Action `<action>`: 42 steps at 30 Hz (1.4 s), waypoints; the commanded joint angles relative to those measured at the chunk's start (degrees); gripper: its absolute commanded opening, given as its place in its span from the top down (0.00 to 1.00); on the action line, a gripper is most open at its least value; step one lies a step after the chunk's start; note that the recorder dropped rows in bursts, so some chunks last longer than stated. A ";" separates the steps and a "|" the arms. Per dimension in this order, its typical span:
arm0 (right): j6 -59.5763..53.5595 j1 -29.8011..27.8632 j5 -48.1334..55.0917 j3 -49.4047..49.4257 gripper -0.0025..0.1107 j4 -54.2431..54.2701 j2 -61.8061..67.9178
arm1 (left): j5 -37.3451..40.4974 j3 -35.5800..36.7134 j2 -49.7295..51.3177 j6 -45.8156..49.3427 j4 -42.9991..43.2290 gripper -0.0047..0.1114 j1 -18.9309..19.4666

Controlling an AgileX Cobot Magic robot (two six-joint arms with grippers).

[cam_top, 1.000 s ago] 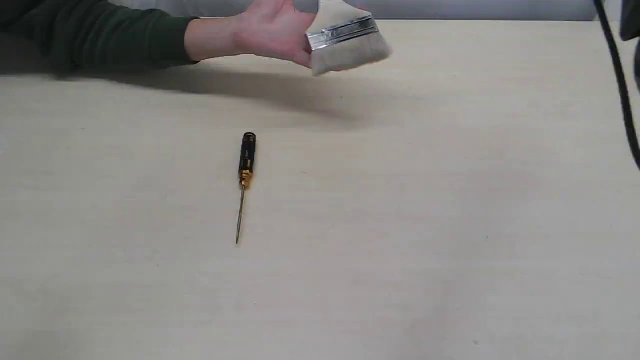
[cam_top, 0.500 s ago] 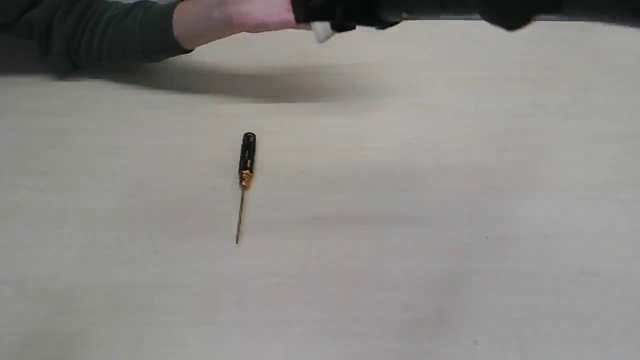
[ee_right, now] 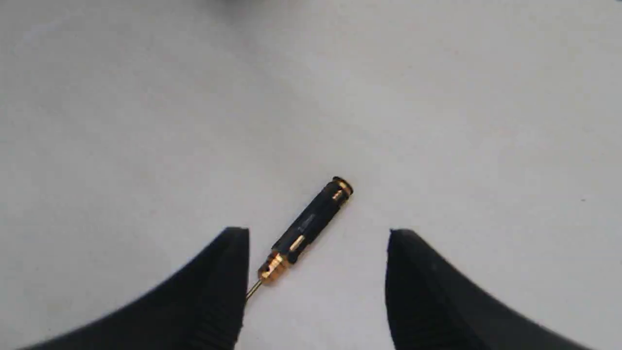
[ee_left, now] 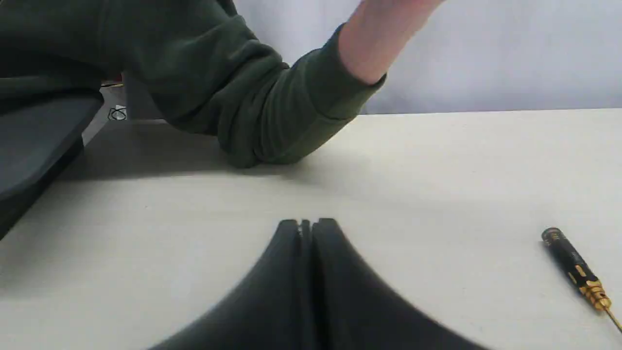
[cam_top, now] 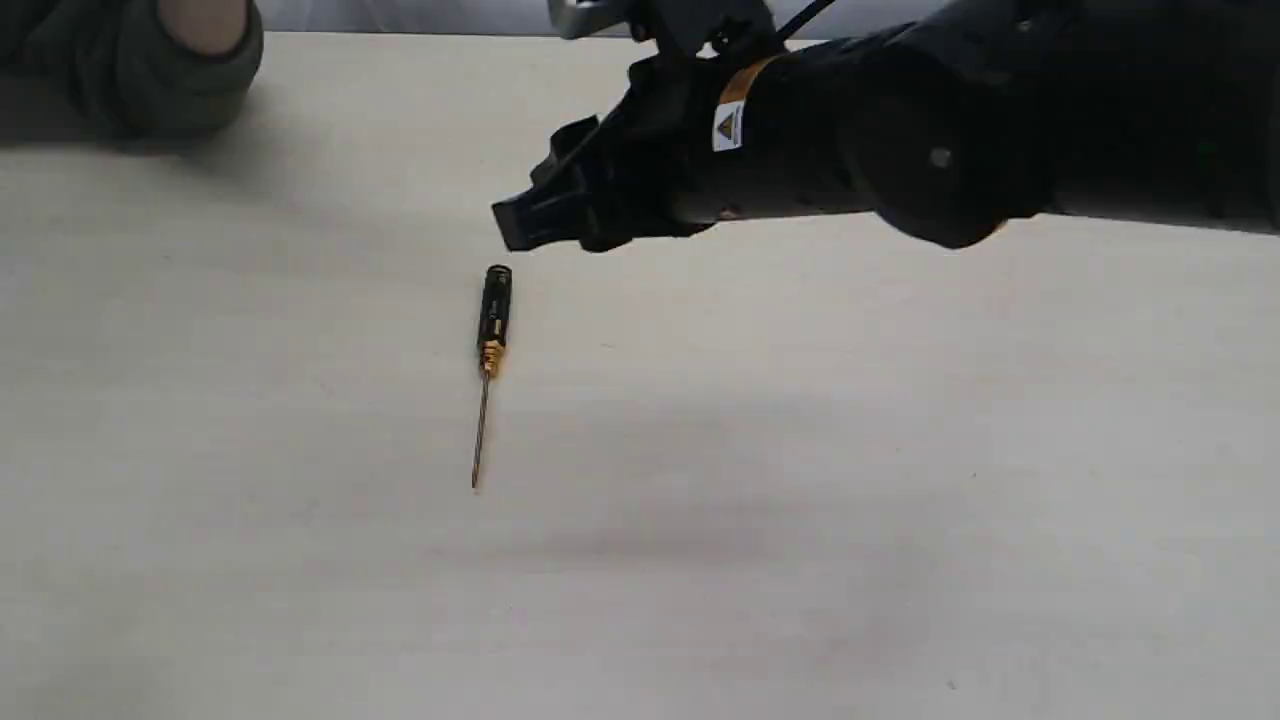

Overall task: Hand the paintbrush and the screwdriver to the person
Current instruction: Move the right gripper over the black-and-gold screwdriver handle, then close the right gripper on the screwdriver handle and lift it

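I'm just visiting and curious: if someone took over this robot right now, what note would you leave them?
Left tool: shut, empty.
Right tool: open, empty, hovering over the screwdriver, which lies flat on the table.
Paintbrush: not in view, so its handover is unconfirmed.
The person's forearm is up by the table's edge.
Left to do: grasp the screwdriver and hand it over.

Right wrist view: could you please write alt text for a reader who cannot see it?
A small screwdriver with a black handle and gold collar lies on a pale table, framed between the spread black fingers of the open right tool. Its thin shaft disappears behind one finger.
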 commanded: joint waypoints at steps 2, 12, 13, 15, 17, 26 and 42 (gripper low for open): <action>0.09 0.56 1.60 -1.17 0.57 1.50 3.48 | -0.60 0.12 -0.14 -0.12 -0.28 0.96 -0.37; 0.09 0.56 8.87 -11.45 0.57 3.84 15.74 | -0.60 0.12 -0.14 -0.12 -0.28 0.96 -0.37; 0.09 0.56 9.35 -12.31 0.57 3.99 16.72 | -0.60 0.12 -0.14 -0.12 -0.28 0.96 -0.37; -0.06 0.56 10.97 -14.43 0.55 3.99 18.87 | -0.60 0.12 -0.14 -0.12 -0.28 0.96 -0.37; -0.13 0.56 12.99 -16.72 0.50 4.10 20.56 | -0.60 0.12 -0.14 -0.12 -0.28 0.96 -0.37; -0.38 0.56 16.29 -22.47 0.47 8.06 25.22 | -0.60 0.12 -0.14 -0.12 -0.28 0.96 -0.37; -0.80 0.56 15.64 -23.61 0.47 11.34 29.54 | -0.62 0.12 -0.14 -0.12 -0.15 0.96 -0.37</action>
